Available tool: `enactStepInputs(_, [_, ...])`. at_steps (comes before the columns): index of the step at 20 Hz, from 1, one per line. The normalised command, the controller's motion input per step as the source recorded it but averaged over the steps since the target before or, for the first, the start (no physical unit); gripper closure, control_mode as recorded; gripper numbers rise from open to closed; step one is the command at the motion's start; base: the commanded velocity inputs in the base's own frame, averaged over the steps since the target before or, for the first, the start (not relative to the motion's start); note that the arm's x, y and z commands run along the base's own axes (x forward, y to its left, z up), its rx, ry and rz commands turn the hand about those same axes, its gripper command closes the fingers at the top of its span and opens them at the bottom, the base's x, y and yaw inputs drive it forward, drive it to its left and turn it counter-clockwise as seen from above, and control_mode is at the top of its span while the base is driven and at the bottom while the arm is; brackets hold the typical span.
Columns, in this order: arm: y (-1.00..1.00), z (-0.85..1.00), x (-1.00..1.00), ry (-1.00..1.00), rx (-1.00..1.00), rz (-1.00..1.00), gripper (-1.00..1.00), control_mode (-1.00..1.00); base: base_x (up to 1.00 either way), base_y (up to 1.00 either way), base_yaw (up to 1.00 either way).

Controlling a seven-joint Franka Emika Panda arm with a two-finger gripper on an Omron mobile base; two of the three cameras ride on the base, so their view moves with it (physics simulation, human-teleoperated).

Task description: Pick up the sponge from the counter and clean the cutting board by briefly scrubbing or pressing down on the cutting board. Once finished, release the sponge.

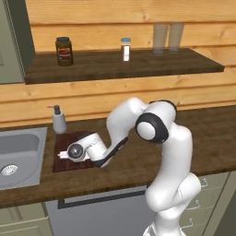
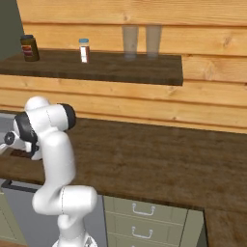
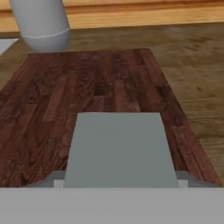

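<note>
The sponge point(image 3: 118, 148) shows its grey-blue top large and close in the hand view, resting on the near part of the cutting board point(image 3: 87, 78). My gripper point(image 3: 119, 180) is shut on the sponge, with a bit of a finger peeking out at each lower corner of it. In the left base view the hand reaches left and low, and the gripper point(image 1: 61, 155) sits over the left part of the reddish-brown cutting board point(image 1: 69, 138) on the dark counter point(image 1: 207, 138). There the sponge is hidden by the hand.
A grey soap dispenser point(image 1: 58, 120) stands just behind the board, close to the hand. The metal sink point(image 1: 18, 152) lies to the left. On the shelf point(image 1: 138, 64) above stand a jar, a shaker and glasses. The counter point(image 2: 159, 154) stretches right.
</note>
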Motion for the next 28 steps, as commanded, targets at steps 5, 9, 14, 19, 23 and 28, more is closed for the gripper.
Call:
enactStepInputs(5, [-0.02, -0.02, 0.57, 0.10, 0.00, 0.03, 1.00, -1.00, 0.00, 0.00, 0.00])
enactStepInputs(9, [-0.13, 0.08, -0.50, 0.29, 0.01, 0.08, 1.00, -1.00, 0.00, 0.00, 0.00])
enactStepInputs(14, [-0.04, -0.04, -0.40, 0.58, 0.00, 0.10, 1.00, -1.00, 0.00, 0.00, 0.00])
enactStepInputs(19, [-0.04, 0.14, -0.54, 0.32, 0.02, 0.11, 1.00, -1.00, 0.00, 0.00, 0.00])
enactStepInputs(23, [0.15, 0.01, -0.07, 0.01, 0.00, 0.00, 1.00, -1.00, 0.00, 0.00, 0.00])
enactStepInputs(28, [0.24, 0.07, 0.02, 0.15, 0.00, 0.01, 1.00, -1.00, 0.00, 0.00, 0.00])
